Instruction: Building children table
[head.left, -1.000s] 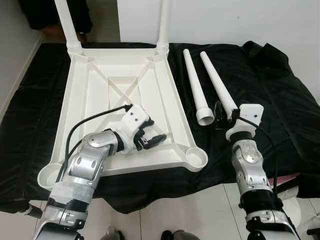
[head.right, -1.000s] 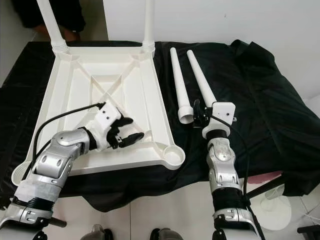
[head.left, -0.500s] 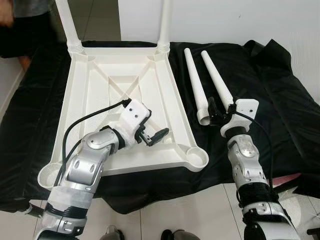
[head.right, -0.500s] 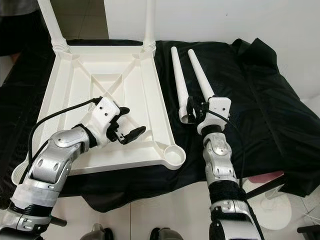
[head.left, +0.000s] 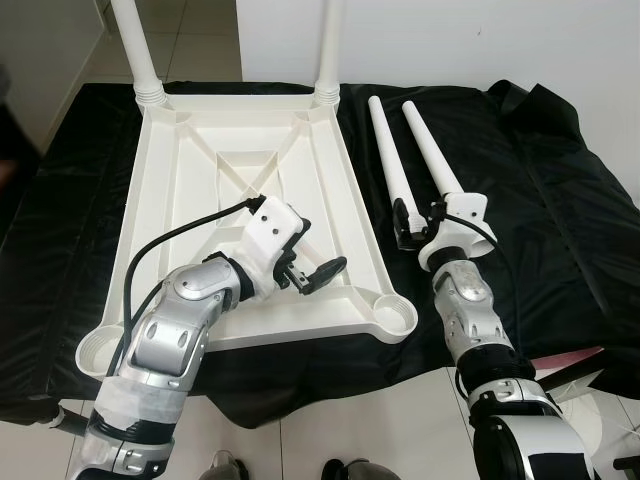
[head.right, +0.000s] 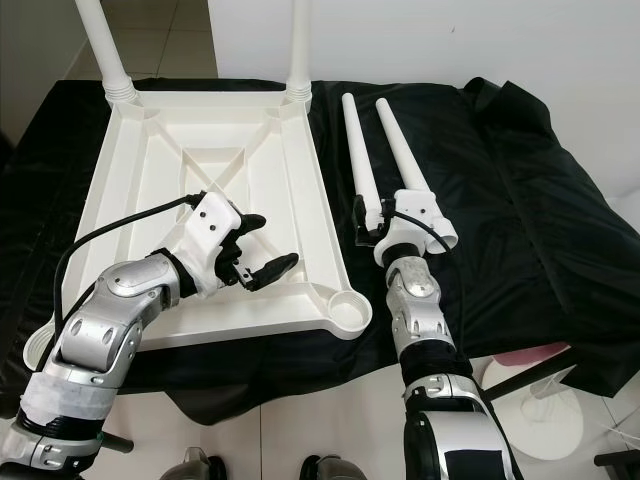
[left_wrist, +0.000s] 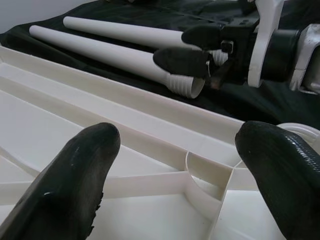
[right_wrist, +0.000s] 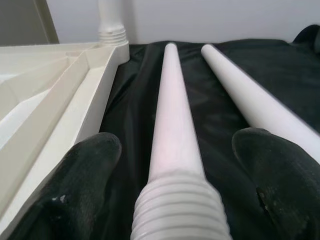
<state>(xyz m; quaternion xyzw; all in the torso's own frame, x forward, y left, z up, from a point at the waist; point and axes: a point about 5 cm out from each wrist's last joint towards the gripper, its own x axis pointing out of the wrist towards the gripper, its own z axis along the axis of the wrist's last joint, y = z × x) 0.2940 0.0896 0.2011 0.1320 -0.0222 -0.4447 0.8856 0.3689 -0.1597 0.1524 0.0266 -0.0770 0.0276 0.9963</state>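
White plastic children's table top (head.left: 200, 190), lying upside down on a black cloth (head.left: 560, 200) that covers the work surface; ribbed underside with a diagonal cross brace facing up. Two white legs already fitted upright in the far corners: far-left leg (head.left: 133, 50) and far-right leg (head.left: 328, 50). Round empty sockets at the two near corners: near-right socket (head.left: 393, 318), near-left socket (head.left: 97, 352). Two loose table legs lie side by side on the cloth just right of the top, tapered ends pointing away, threaded ends toward the robot: inner loose leg (head.left: 390, 170) and outer loose leg (head.left: 432, 150). Left gripper (head.left: 318, 272): over the near-right part of the underside, close to the near-right socket, fingers spread apart and holding nothing; in the left wrist view its fingertips (left_wrist: 75, 180) frame the ribbing and socket rim. Right gripper (head.left: 415, 222): at the threaded end of the inner loose leg, fingers apart, one on each side of that end; in the right wrist view the ribbed end sits between the two fingertips (right_wrist: 80, 185), not pinched. Floor: pale tiles (head.left: 350, 440) in front of the cloth.
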